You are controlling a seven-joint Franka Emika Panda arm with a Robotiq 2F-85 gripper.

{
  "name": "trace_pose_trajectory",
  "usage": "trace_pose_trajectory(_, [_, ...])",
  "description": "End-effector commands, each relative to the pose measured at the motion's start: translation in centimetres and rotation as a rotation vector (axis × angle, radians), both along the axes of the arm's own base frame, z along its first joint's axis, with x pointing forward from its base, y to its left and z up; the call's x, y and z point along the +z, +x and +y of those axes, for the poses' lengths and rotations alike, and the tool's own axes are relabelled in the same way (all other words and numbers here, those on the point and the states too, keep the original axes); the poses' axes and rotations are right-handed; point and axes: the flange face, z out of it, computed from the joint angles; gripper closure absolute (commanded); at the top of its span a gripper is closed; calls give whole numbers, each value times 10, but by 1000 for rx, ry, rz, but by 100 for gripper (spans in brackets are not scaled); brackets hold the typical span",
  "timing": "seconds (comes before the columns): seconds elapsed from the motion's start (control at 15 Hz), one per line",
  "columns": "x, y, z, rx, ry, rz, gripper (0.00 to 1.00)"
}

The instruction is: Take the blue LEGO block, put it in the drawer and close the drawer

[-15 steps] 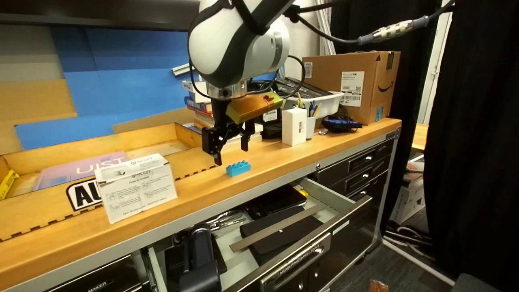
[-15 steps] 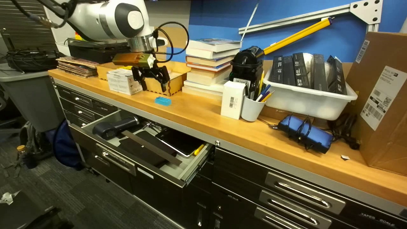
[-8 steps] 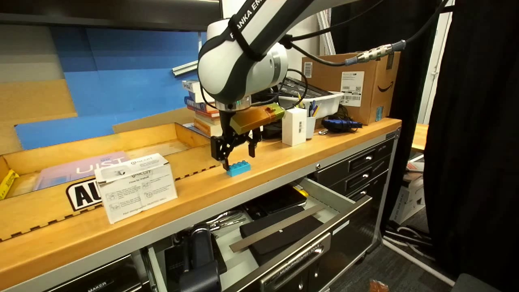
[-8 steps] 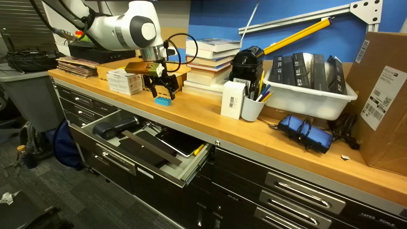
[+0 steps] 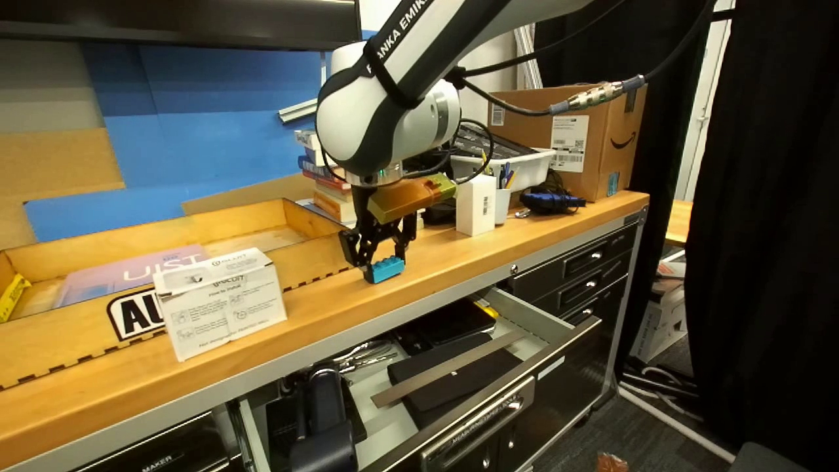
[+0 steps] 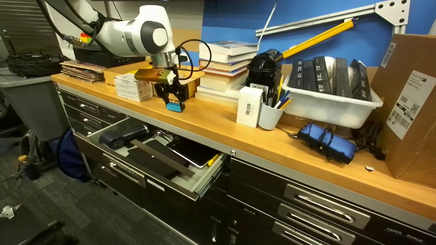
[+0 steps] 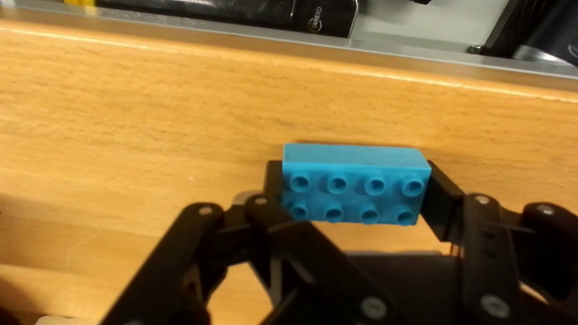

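The blue LEGO block (image 7: 355, 184) is a rectangular light-blue brick with smooth sides. In the wrist view, one long side and the studded face are visible; eight hollow-centred studs are arranged in two rows of four. In an exterior view, the block (image 5: 388, 270) stands with the studs facing upward. It is located between the fingers (image 7: 443, 203) of the tool (image 7: 357, 189), at the wooden surface (image 7: 135, 122), near the front edge. The drawer (image 5: 485, 393) is pulled out below that edge. The tool is partly spread, to the length of the block; one finger bears on each end, and the block is held.

The underside of the block is hidden; whether it touches the surface or sits just above cannot be determined. The fingers cover both end faces. In both exterior views, one fingertip is partly concealed by the block. In the wrist view, the near parts of the tool are blurred, and only a strip of the drawer is visible. A black flat item (image 7: 253, 11) within it is cut off by the frame; its small lettering is partly legible.
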Motion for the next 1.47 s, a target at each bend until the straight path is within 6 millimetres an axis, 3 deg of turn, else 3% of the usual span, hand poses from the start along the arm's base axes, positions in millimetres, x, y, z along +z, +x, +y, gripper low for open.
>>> trace_pose_trajectory(0.0, [19,-13,1,6,21,16,54])
trace_pose_trajectory(0.27, [13,-52,-27,-35,-31,120,54])
trace_pose_trajectory(0.6, [-24,-106,-53,-79,27,254,54])
trace_pose_trajectory(0.8, [-52,-119,-50,-88,13,265,54])
trace_pose_trajectory(1.07, [-93,-136,-28,-78,-3,264,54])
trace_pose_trajectory(1.13, [-98,-139,-24,-78,-3,270,7])
trace_pose_trajectory(1.27, [-95,-143,-21,-69,-10,269,1])
trace_pose_trajectory(1.4, [-76,-149,-30,-70,-9,263,0])
